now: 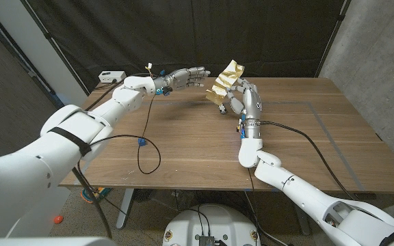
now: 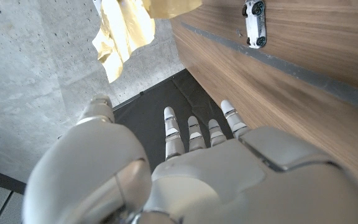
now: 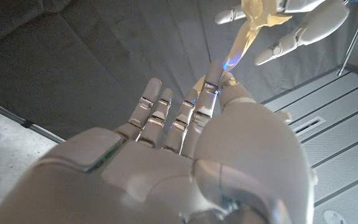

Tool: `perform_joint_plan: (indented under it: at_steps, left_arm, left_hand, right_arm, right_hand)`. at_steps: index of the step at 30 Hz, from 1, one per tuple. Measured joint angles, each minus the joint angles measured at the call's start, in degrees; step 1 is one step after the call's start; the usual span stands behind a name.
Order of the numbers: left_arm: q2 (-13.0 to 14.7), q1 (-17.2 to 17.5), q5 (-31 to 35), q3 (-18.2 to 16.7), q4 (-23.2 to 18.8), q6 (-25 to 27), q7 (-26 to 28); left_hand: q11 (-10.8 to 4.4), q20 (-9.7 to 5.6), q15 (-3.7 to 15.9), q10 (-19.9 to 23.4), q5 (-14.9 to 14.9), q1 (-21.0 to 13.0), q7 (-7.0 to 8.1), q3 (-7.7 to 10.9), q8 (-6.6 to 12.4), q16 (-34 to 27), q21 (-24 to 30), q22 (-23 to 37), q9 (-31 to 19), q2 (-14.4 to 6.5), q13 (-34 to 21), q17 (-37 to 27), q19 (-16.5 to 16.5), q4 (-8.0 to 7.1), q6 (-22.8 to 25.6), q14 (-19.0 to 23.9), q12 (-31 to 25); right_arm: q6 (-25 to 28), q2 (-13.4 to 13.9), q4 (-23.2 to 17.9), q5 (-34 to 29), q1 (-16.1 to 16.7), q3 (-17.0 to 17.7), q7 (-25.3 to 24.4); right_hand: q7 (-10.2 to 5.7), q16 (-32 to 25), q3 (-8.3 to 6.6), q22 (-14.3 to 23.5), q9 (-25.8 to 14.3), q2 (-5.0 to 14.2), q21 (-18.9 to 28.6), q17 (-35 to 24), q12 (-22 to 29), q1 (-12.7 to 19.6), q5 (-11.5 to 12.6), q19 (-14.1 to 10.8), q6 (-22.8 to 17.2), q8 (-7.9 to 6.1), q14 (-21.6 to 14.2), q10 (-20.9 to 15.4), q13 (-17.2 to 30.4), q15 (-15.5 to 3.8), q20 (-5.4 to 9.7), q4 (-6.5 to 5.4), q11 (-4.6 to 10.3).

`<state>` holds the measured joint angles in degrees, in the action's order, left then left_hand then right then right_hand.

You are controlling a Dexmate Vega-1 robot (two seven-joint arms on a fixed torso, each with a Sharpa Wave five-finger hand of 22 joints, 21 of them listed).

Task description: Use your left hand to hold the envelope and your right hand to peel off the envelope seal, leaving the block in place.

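Step in hand, as I judge it: the left hand reaching to take hold of the paper.

Envelope [image 1: 225,81]: off the tabletop [image 1: 183,150], held up in the air at the fingertips of the right hand [image 1: 243,98]. Tan, crumpled. In the right wrist view a narrow pale strip [image 3: 244,37] runs from the right hand's thumb and fingertip up to the paper near the other hand. It is probably the seal, though I cannot tell seal from envelope body with any certainty.

Right hand: grasping, pinching the paper between thumb and finger, other fingers spread.

Left hand [image 1: 187,77]: fingers extended toward the envelope, tips just beside its edge. It does not yet grip the paper; in the left wrist view [image 2: 185,168] the fingers look straight and apart, with the envelope [image 2: 126,28] beyond them.

Block: not identifiable.

Next move, judged: the left hand needs a firm hold on the envelope body so the right can pull the strip away steadily without tearing.
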<state>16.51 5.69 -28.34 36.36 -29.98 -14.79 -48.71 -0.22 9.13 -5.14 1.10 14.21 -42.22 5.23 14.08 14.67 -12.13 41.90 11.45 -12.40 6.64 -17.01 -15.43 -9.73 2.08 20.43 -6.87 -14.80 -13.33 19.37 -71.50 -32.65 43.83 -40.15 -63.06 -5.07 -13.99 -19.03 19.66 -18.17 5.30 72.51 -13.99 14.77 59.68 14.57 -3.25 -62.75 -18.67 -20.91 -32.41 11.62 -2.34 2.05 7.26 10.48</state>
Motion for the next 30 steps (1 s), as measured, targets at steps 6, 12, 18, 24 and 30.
perform_joint_plan:
  at_steps: [6,12,18,24,30]
  left_arm:
    - [-2.00,-2.82,1.71,1.01,3.76,-2.74,-2.84]
    - [-3.31,-4.88,3.51,2.18,5.89,-4.77,-4.79]
    - [-4.11,-6.12,4.67,2.93,6.91,-5.71,-5.80]
    - [-4.54,-6.72,5.37,3.27,7.39,-6.04,-6.09]
    - [-4.82,-7.01,5.75,3.39,7.70,-6.37,-6.12]
  left_hand:
    - [-0.01,0.00,0.03,0.01,0.00,-4.10,-2.14,1.28,1.19,0.00,0.00,-0.24,0.00,-1.49,0.35,0.72,0.00,1.74,3.79,-0.03,0.00]
    - [-1.37,-0.28,0.65,1.38,-1.07,-8.22,-3.34,3.02,2.71,-0.35,0.00,-0.34,0.00,-4.27,0.88,1.41,-0.06,3.48,9.26,0.62,0.00]
    - [-3.08,-1.34,2.09,4.38,-2.80,-11.42,-4.37,4.47,4.63,-0.82,0.00,-0.55,0.16,-6.86,1.49,1.95,1.02,4.92,16.78,2.07,-0.50]
    - [-4.02,-1.77,2.61,7.53,-2.98,-13.73,-4.98,6.12,6.43,-1.65,0.00,-0.55,0.65,-9.17,2.10,2.31,1.77,5.46,24.04,3.86,-1.16]
    - [-4.92,-2.17,3.40,8.88,-2.98,-14.09,-4.93,6.41,6.62,-1.87,0.00,-0.56,0.70,-9.36,2.39,2.39,2.18,5.75,26.24,4.64,-1.55]
  right_arm:
    - [0.74,0.42,0.93,-1.48,-0.89,-1.20,-0.43]
    - [0.80,0.16,1.59,-3.45,-1.10,-0.97,-0.65]
    - [0.33,-0.63,1.98,-5.54,-0.80,0.33,-0.80]
    - [-0.43,-1.44,2.23,-7.29,-0.39,1.63,-0.85]
    - [-1.37,-2.40,2.61,-9.26,-0.11,2.86,-0.90]
  right_hand:
    - [-0.04,0.00,0.31,-0.26,-0.08,0.00,0.43,0.00,0.00,0.00,0.24,0.00,-0.05,-0.05,0.00,0.00,0.00,0.00,0.00,0.31,0.00]
    - [-0.06,0.00,0.31,-0.53,-0.11,-0.30,0.88,-0.24,0.00,-0.29,0.29,0.00,-0.08,-0.06,0.00,0.00,0.00,0.00,0.00,0.31,-0.01]
    - [-0.06,0.00,0.31,-0.75,-0.11,-0.31,0.88,-0.27,0.00,-0.29,0.72,0.00,-0.08,-0.07,0.00,0.01,0.00,0.00,0.00,0.31,-0.01]
    - [-0.06,0.00,0.31,-0.92,0.09,-0.31,1.33,-0.27,0.00,-0.29,0.72,0.00,-0.09,-0.09,0.00,0.01,0.00,0.00,0.00,0.31,-0.01]
    - [-0.05,0.08,0.32,-1.16,0.28,-0.31,1.68,-0.26,0.00,-0.28,1.12,0.00,-0.09,-0.42,-0.25,-0.31,0.00,-0.25,0.00,0.32,0.29]
